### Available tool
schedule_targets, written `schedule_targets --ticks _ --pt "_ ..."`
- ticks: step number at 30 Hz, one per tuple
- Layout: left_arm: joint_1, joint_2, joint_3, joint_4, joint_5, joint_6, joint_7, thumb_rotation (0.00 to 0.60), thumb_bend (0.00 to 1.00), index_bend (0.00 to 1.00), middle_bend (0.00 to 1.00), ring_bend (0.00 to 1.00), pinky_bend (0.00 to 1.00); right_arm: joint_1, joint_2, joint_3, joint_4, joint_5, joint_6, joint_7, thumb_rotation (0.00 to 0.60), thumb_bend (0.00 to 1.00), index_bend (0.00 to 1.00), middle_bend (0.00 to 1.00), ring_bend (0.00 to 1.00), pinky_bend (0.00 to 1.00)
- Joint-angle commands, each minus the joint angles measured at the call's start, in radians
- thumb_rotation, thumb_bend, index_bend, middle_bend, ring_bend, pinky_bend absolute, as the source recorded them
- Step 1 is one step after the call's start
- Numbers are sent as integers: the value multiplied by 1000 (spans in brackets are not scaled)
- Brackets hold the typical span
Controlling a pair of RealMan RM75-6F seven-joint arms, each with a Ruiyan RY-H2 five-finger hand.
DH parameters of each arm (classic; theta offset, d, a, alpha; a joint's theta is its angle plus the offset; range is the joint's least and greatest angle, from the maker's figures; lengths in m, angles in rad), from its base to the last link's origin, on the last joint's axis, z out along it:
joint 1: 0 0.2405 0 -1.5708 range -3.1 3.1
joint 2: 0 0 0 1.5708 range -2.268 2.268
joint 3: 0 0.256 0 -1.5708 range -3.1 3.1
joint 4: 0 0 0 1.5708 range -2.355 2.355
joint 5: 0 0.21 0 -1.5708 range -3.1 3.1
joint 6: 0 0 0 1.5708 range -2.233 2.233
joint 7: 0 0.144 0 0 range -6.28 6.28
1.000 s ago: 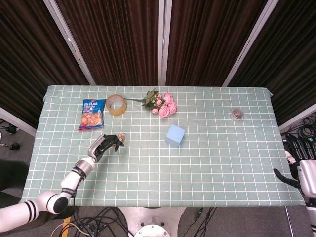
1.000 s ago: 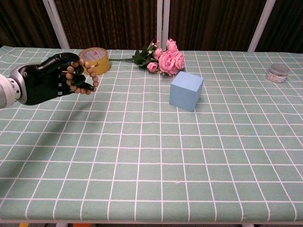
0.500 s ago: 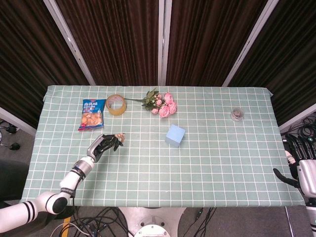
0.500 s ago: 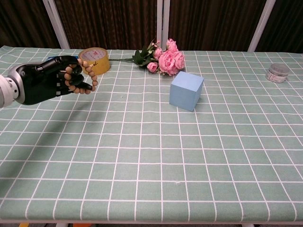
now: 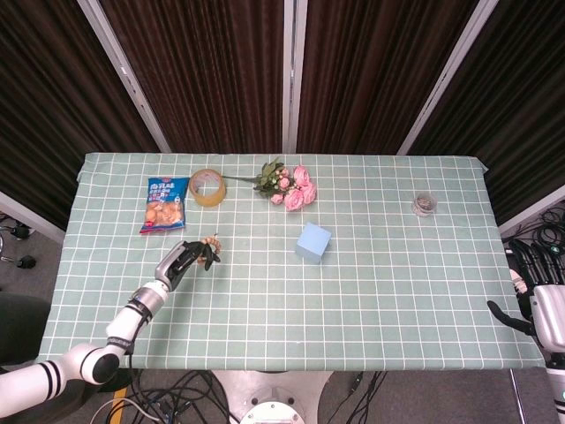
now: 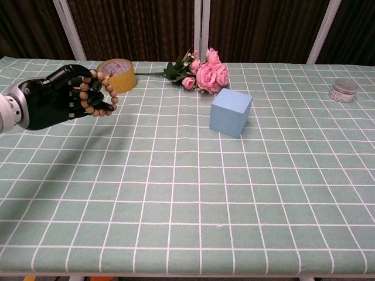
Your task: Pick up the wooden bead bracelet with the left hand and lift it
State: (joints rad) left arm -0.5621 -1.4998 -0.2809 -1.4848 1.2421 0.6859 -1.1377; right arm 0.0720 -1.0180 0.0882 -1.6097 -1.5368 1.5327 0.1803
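My black left hand (image 6: 55,98) holds the wooden bead bracelet (image 6: 98,92) in the air above the left side of the table; the light brown beads loop around its curled fingers. In the head view the same left hand (image 5: 183,261) and bracelet (image 5: 212,245) show at the left of the table. My right hand (image 5: 534,296) hangs beyond the table's right edge with its fingers apart and nothing in it; the chest view does not show it.
A yellow tape roll (image 6: 118,74) and pink roses (image 6: 205,73) lie behind the hand. A blue cube (image 6: 231,112) stands mid-table. A snack bag (image 5: 164,204) lies at the far left, a small round tin (image 6: 343,89) at the far right.
The left hand with the bracelet has drifted slightly left and back toward the robot. The right hand has not moved.
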Motion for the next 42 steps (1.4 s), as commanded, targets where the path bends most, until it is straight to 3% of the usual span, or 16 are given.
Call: schedule_targets --ticks 1,9,19,31,33,37,42 --pt "1 -1 1 -1 5 1 -1 246 741 637 713 414 15 0 0 0 0 1 1 0 600 101 0 76 0 0" --pt "-1 2 7 -6 23 1 -7 243 777 618 687 405 15 -2 1 1 2 5 1 3 600 101 0 76 0 0" --pt "-8 9 11 -8 51 0 -29 242 832 504 582 369 15 2 2 1 -1 4 -3 1 600 101 0 76 0 0" --pt "-17 6 34 -6 100 15 -60 445 936 432 523 339 15 -1 5 1 -6 6 0 -1 600 94 0 75 0 0" --pt "-17 4 33 -5 104 23 -77 372 933 427 517 339 15 -1 5 1 -7 6 -2 -2 600 93 0 76 0 0" --pt "-17 7 34 -1 122 40 -108 150 887 426 513 339 15 0 5 1 -6 7 -3 -2 600 93 0 76 0 0" --pt "-23 19 53 5 173 62 -135 49 738 427 516 339 15 1 4 1 -6 6 -5 -1 600 93 0 76 0 0"
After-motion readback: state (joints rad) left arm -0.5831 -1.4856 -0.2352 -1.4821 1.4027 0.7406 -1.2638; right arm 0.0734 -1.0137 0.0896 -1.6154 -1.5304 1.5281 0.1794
